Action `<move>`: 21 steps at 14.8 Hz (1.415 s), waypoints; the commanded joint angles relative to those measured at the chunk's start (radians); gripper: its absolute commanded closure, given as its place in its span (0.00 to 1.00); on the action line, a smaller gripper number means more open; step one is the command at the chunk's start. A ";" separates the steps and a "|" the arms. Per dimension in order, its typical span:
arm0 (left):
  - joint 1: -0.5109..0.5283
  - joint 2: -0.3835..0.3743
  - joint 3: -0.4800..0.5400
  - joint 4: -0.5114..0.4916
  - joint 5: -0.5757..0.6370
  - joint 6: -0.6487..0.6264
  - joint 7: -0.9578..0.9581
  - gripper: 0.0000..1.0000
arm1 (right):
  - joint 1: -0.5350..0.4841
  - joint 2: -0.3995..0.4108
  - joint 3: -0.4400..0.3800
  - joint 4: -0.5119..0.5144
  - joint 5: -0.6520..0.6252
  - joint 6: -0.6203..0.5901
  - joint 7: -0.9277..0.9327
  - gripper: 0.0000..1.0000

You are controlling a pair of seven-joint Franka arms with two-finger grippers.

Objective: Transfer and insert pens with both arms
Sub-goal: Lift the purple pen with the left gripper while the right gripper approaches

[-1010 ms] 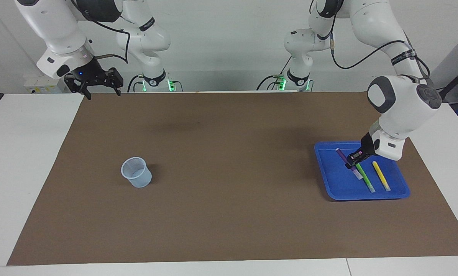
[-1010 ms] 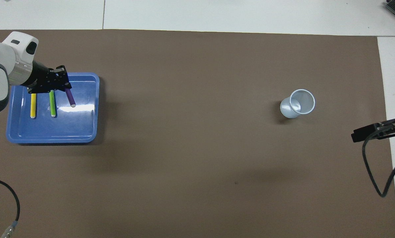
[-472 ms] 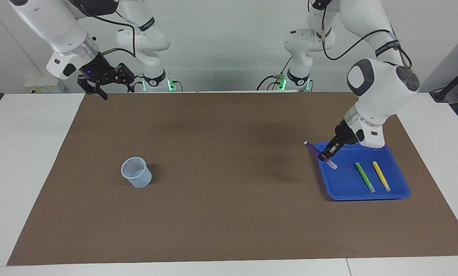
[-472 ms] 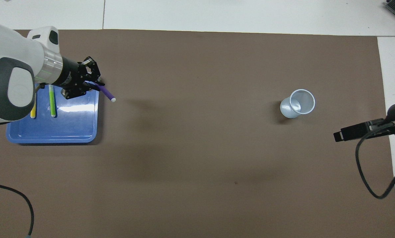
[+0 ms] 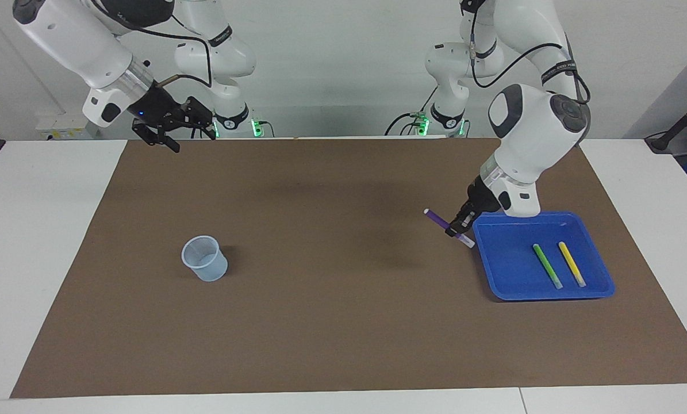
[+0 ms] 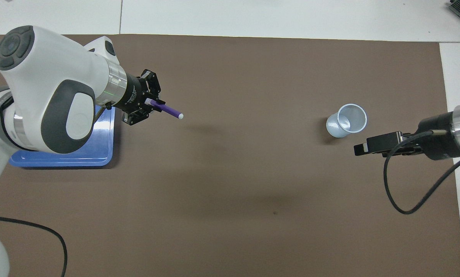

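Now blue tray [image 5: 513, 276] holding green pen [image 5: 547, 266], yellow pen [image 5: 571, 264]

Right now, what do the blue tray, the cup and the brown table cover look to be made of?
The blue tray looks like glossy moulded plastic: rounded corners, raised rim, a sheen along the rim nearest the robots. The cup seems thin, pale, translucent plastic, since its inside shows faintly through the wall. The brown table cover looks matte, like paper or felt; it throws no reflections, and which one I cannot tell.
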 commanded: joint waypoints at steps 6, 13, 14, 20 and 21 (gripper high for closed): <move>-0.164 -0.011 0.005 -0.024 -0.122 0.141 -0.247 1.00 | 0.090 -0.017 0.006 -0.136 0.178 0.212 -0.052 0.00; -0.312 -0.003 0.005 -0.074 -0.164 0.449 -0.558 1.00 | 0.188 0.013 0.006 -0.132 0.222 0.370 -0.044 0.00; -0.324 -0.002 0.005 -0.077 -0.164 0.469 -0.595 1.00 | 0.188 0.016 0.008 -0.129 0.222 0.373 -0.047 0.00; -0.415 -0.005 0.005 -0.100 -0.164 0.538 -0.695 1.00 | 0.196 0.037 0.014 -0.096 0.222 0.407 -0.055 0.05; -0.427 -0.005 0.005 -0.100 -0.164 0.538 -0.697 1.00 | 0.205 0.042 0.014 -0.090 0.222 0.411 -0.055 0.06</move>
